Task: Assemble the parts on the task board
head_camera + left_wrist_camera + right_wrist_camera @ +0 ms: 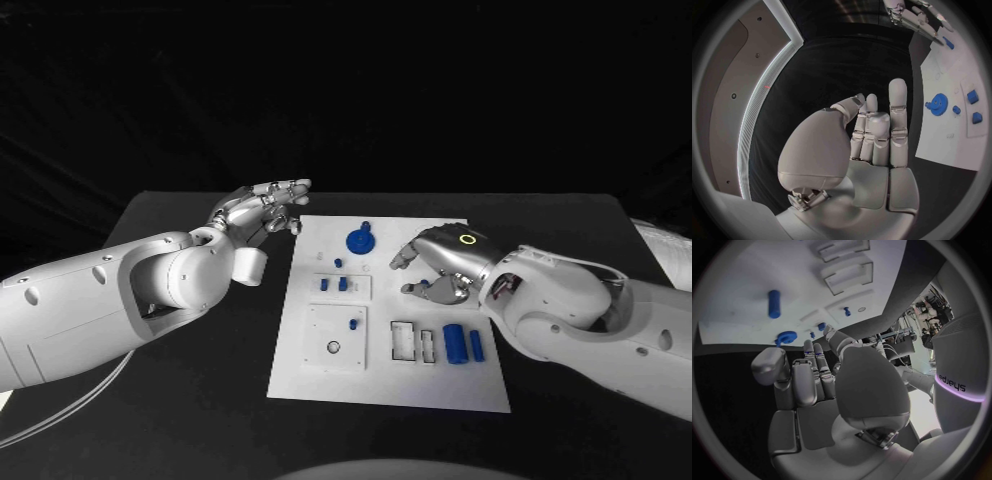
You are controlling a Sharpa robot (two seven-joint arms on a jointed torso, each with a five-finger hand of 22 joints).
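The white task board (325,375) lies in the middle of the black table. A blue gear (361,240) sits near its far edge, and small blue parts (335,285) stand in a raised block below it. Two blue cylinders (463,342) lie at the board's right, beside rectangular slots (414,341). My left hand (267,207) hovers off the board's far left corner with loosely bent fingers and nothing in it. My right hand (440,265) hangs over the board's right side, fingers arched downward, holding nothing. The gear (937,105) and the board (942,135) also show in the left wrist view, and a blue cylinder (774,303) in the right wrist view.
Bare black table (188,400) surrounds the board on the left, front and far side. My white left forearm (130,300) lies along the board's left side, and my right forearm (591,320) crosses its right edge.
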